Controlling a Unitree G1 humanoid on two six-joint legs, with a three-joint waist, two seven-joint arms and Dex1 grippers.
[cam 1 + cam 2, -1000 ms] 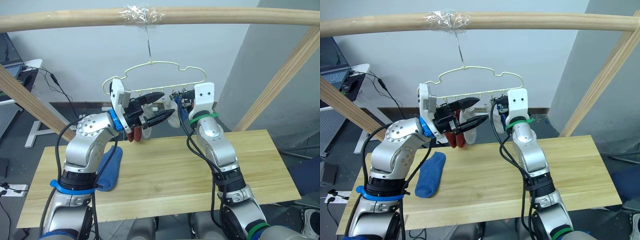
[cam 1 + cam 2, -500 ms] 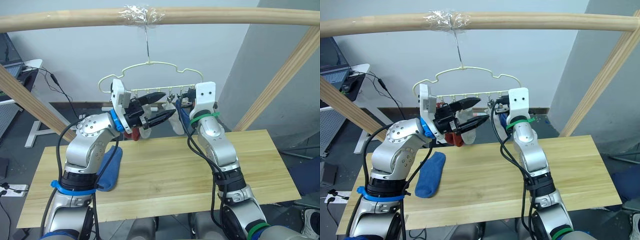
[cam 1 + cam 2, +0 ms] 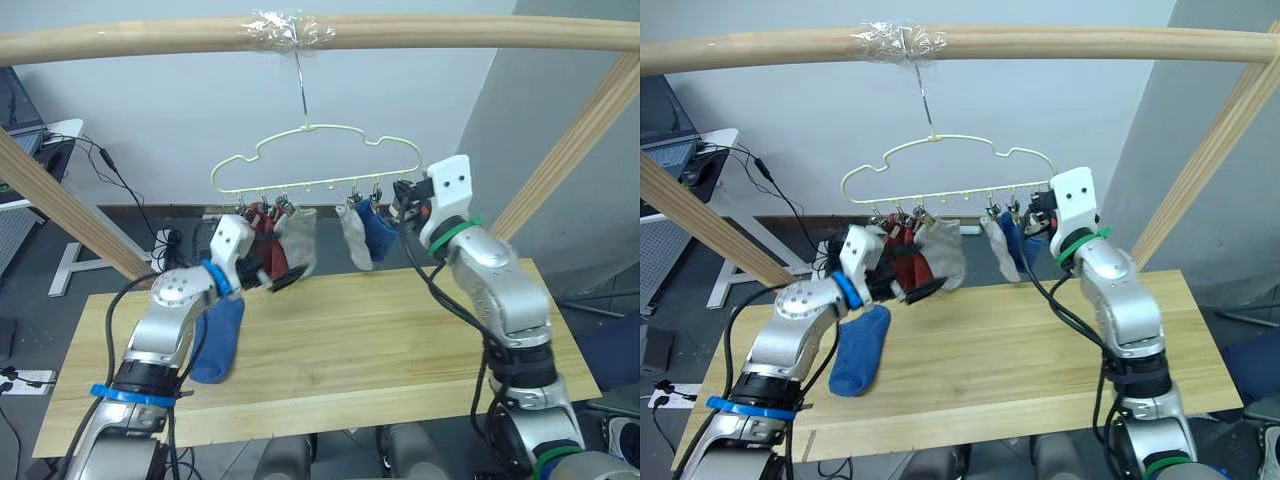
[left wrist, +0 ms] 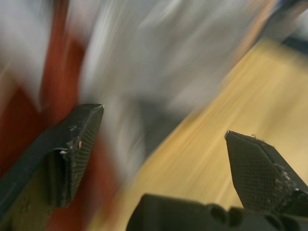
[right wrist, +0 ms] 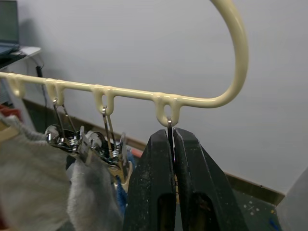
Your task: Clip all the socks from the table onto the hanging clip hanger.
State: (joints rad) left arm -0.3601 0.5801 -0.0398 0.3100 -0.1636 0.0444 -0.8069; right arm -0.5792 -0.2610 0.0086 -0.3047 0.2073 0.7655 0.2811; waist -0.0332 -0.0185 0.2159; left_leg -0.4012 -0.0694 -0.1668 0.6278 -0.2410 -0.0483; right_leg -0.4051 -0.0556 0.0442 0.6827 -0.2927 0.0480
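The pale-yellow clip hanger [image 3: 320, 135] hangs by its hook from the round beam. Clipped to it are two rust-red socks [image 3: 262, 232], a grey sock [image 3: 300, 240], a second grey sock [image 3: 352, 235] and a blue sock [image 3: 378, 230]. Another blue sock [image 3: 218, 338] lies on the table [image 3: 400, 345] at the left. My left gripper [image 3: 280, 277] is open and empty, just below the red and grey socks and above the table. My right gripper [image 5: 173, 144] is shut on the wire of the hanger's end clip [image 5: 169, 126].
The round wooden beam [image 3: 150, 42] crosses overhead, with slanted wooden posts [image 3: 570, 150] on both sides. Bare tabletop lies in the middle and at the right. Cables and a desk [image 3: 60, 130] stand behind at the left.
My left arm has dropped from the clips to just above the table, leaving the grey sock hanging. The hanger and my right gripper have swung to the right.
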